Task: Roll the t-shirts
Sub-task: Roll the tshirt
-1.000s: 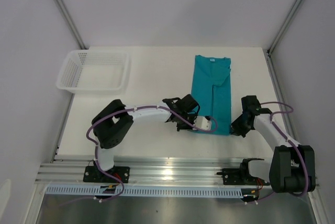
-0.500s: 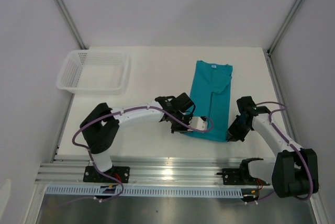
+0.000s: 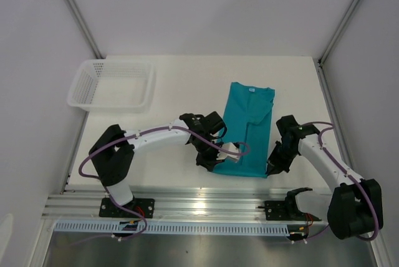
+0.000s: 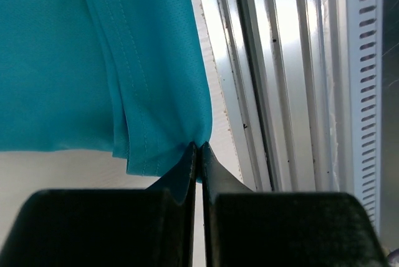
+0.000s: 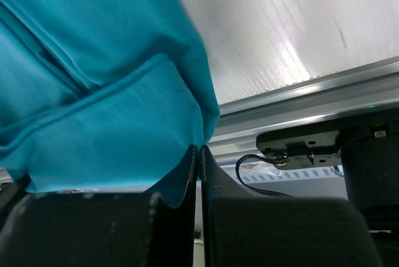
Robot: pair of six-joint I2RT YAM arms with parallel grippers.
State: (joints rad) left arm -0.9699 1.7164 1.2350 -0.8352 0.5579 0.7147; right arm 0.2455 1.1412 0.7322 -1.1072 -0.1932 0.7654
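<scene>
t-shirt | teal | folded lengthwise into narrow strip | collar far | near hem corners pinched

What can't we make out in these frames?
- Top view: the t-shirt near hem corners, hidden under the left gripper and right gripper.
- Wrist views: most of the t-shirt, cut off by frame edges.
- Top view: neck label print, too small.

A white bench stands between plain pale walls, an aluminium rail along its near edge, evenly lit.
</scene>
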